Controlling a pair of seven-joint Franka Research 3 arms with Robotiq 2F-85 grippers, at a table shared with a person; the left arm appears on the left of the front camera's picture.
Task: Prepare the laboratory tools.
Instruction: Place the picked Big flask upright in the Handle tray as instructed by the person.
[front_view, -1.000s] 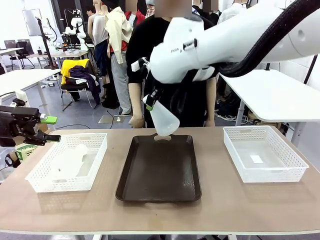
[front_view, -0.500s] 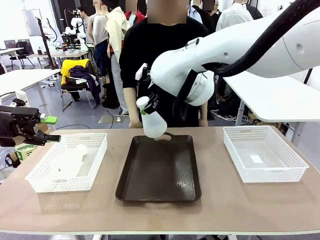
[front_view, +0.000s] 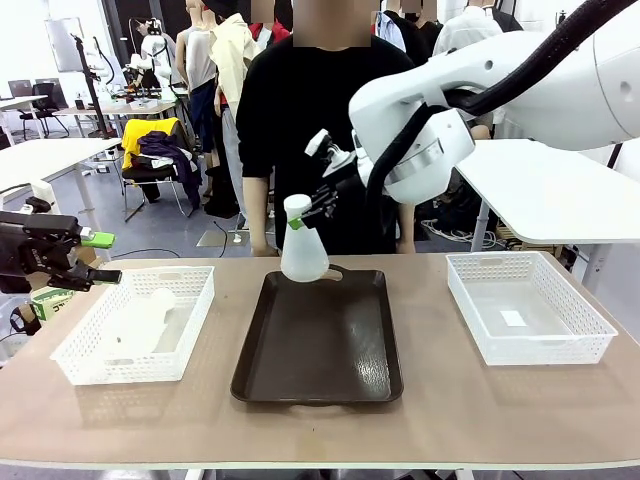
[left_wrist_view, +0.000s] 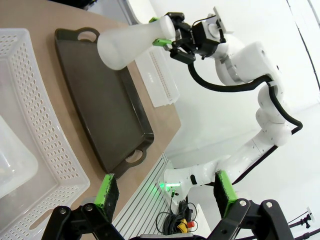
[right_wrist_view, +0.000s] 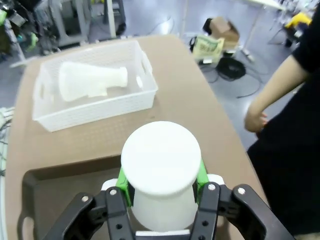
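Note:
My right gripper (front_view: 303, 216) is shut on the neck of a frosted-white conical flask (front_view: 303, 256). The flask stands upright just above the far end of the dark brown tray (front_view: 320, 350). In the right wrist view its round top (right_wrist_view: 161, 160) sits between the green pads (right_wrist_view: 123, 183). In the left wrist view the same flask (left_wrist_view: 125, 42) hangs over the tray (left_wrist_view: 105, 110). A second flask (front_view: 140, 322) lies on its side in the left white basket (front_view: 190, 330), also seen as the flask (right_wrist_view: 90, 80) in the right wrist view. My left gripper (front_view: 97, 258) hovers open left of that basket, empty (left_wrist_view: 165, 192).
A person in black stands at the far side behind the tray, one hand (right_wrist_view: 256, 120) hanging near the table edge. A white basket (front_view: 530, 345) holding a small white slip stands on the right. Bare tabletop runs along the near edge.
My right arm has swung the flask from tilted to upright and carried it slightly left over the tray's far end. The left arm has not moved.

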